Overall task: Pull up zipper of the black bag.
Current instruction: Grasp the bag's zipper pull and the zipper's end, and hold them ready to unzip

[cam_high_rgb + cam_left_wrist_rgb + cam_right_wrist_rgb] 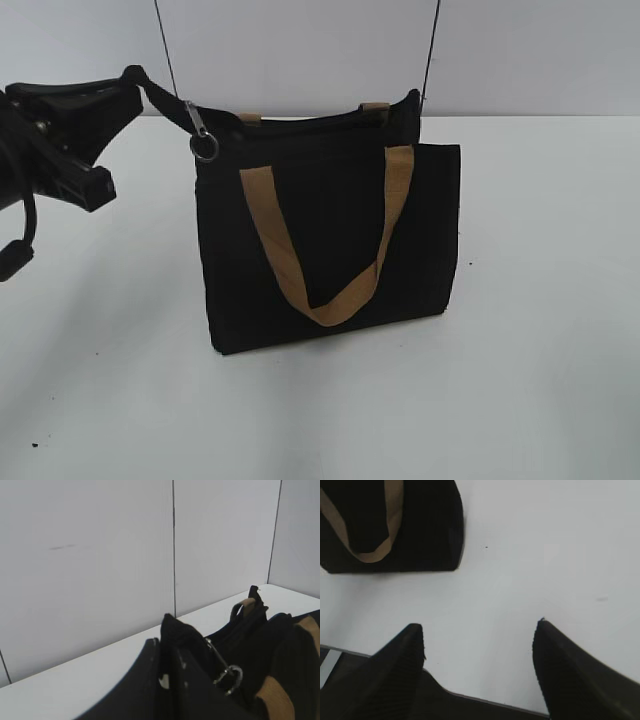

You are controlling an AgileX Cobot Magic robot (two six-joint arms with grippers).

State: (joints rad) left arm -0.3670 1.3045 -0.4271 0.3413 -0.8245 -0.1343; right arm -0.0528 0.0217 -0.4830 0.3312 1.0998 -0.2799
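Note:
The black bag (330,240) stands upright on the white table, with a tan handle hanging down its front. My left gripper (135,88) is at the bag's upper left corner. It is shut on the black fabric end of the zip track and pulls it out to the left. The zipper (203,135), a silver slider with a ring pull, hangs just right of the fingers. In the left wrist view the shut fingers (167,647) pinch the black fabric, with the zipper (227,674) beside them. My right gripper (480,635) is open and empty over bare table, apart from the bag (430,525).
A white wall with vertical seams (173,545) stands behind the bag. The table's near edge (485,700) lies under the right gripper.

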